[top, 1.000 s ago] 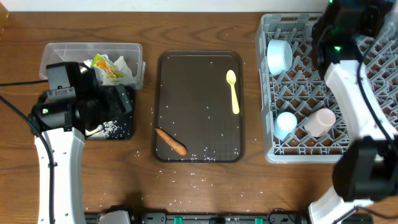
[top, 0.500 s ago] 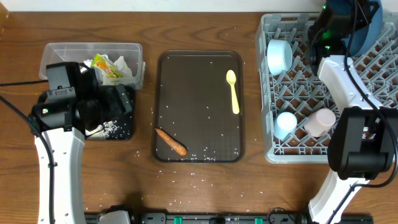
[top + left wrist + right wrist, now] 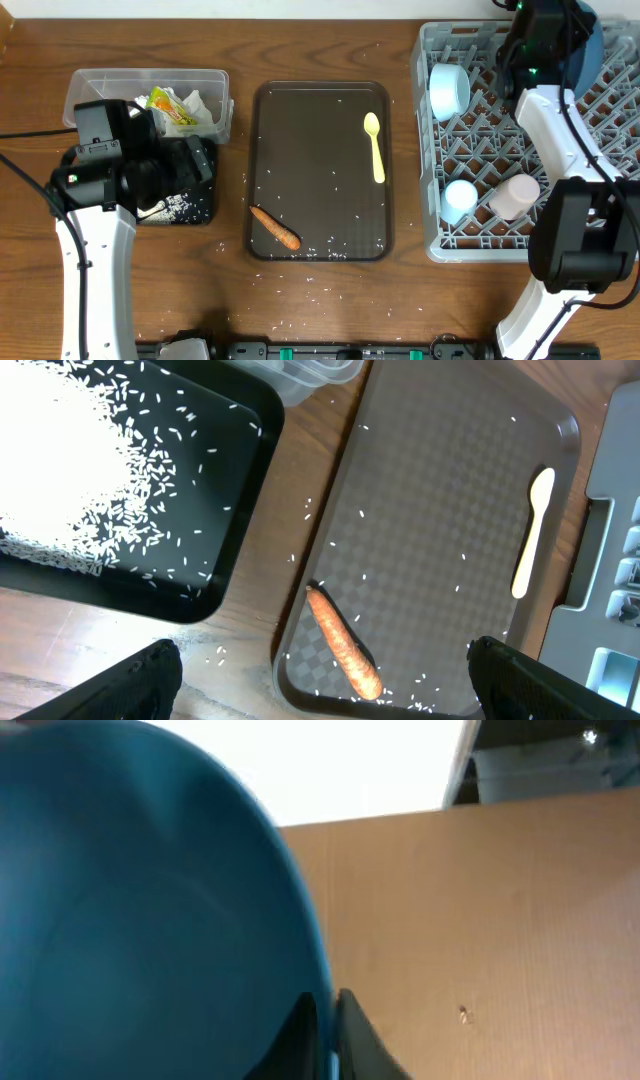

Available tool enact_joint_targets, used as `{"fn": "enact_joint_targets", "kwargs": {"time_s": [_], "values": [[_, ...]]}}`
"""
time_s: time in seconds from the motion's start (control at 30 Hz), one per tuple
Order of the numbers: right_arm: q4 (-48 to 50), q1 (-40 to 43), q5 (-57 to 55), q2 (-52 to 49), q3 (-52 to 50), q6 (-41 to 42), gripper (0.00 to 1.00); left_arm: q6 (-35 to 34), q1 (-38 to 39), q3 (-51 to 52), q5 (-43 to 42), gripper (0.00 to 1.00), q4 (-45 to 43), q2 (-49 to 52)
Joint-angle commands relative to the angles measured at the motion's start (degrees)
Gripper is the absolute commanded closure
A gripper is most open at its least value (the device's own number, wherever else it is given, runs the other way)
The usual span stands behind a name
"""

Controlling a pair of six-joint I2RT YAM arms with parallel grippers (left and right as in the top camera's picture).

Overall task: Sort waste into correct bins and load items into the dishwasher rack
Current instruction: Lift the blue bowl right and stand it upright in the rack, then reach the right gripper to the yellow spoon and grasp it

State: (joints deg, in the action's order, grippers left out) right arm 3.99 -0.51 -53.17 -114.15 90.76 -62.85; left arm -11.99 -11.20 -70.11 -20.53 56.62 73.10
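My right gripper (image 3: 327, 1020) is shut on the rim of the large dark blue bowl (image 3: 150, 920), which it holds over the far right of the grey dishwasher rack (image 3: 470, 245); the bowl (image 3: 588, 50) shows beside the arm in the overhead view. The light blue bowl (image 3: 449, 88), light blue cup (image 3: 460, 198) and pink cup (image 3: 514, 195) sit in the rack. My left gripper (image 3: 322, 678) is open and empty above the black tray. The yellow spoon (image 3: 375, 147) and carrot (image 3: 275, 228) lie on the brown tray (image 3: 320, 120). The clear tub (image 3: 100, 85) holds the wrapper (image 3: 172, 112) and white paper.
The black tray (image 3: 235, 520) holds a heap of white rice (image 3: 60, 470) and sits under my left arm. Loose grains are scattered on the brown tray and on the wooden table (image 3: 300, 290) in front of it.
My right arm has turned and come down over the rack with the dark blue bowl, which now shows beside the wrist. My left arm has not moved.
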Motion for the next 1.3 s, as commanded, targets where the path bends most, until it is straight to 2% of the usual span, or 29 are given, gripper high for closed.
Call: {"fn": "enact_joint_targets", "kwargs": {"time_s": [0.0, 0.1, 0.13, 0.2, 0.23, 0.33, 0.57, 1.0, 1.13, 1.27], "values": [[-3.06, -1.07, 2.69, -2.12, -1.75, 2.21, 0.78, 0.31, -0.24, -0.26, 0.70, 0.06, 0.13, 0.26], [-4.31, -1.73, 2.69, -2.12, -1.75, 3.43, 0.35, 0.31, -0.26, -0.26, 0.70, 0.07, 0.11, 0.26], [-4.46, -1.90, 2.67, -2.12, -1.75, 4.79, 0.24, 0.31, -0.24, -0.26, 0.68, 0.07, 0.11, 0.26], [-4.44, -2.05, 2.78, -2.12, -1.75, 8.68, 0.09, 0.31, -0.24, -0.26, 0.68, 0.07, 0.11, 0.26], [-4.46, -2.08, 2.97, -2.12, -1.75, 10.29, 0.06, 0.31, -0.24, -0.26, 0.68, 0.07, 0.13, 0.26], [-4.74, -2.03, 3.87, -2.10, -1.73, 14.12, 0.05, 0.31, -0.24, -0.24, 0.70, 0.07, -0.09, 0.26], [-4.68, -3.17, 6.88, -0.50, -1.70, 17.11, 0.04, 0.31, -0.24, -0.24, 0.70, 0.07, -0.09, 0.26], [-5.57, -13.57, 16.20, 7.28, -1.68, 29.88, 0.01, 0.31, -0.24, -0.24, 0.68, 0.07, -0.09, 0.26], [-13.92, -16.52, 23.87, 10.75, -1.68, 37.13, 0.01, 0.31, -0.26, -0.24, 0.70, 0.06, -0.09, 0.26], [-27.45, -19.63, 41.03, 13.03, -1.68, 49.16, 0.01, 0.31, -0.24, -0.24, 0.68, 0.07, -0.09, 0.26]]}}
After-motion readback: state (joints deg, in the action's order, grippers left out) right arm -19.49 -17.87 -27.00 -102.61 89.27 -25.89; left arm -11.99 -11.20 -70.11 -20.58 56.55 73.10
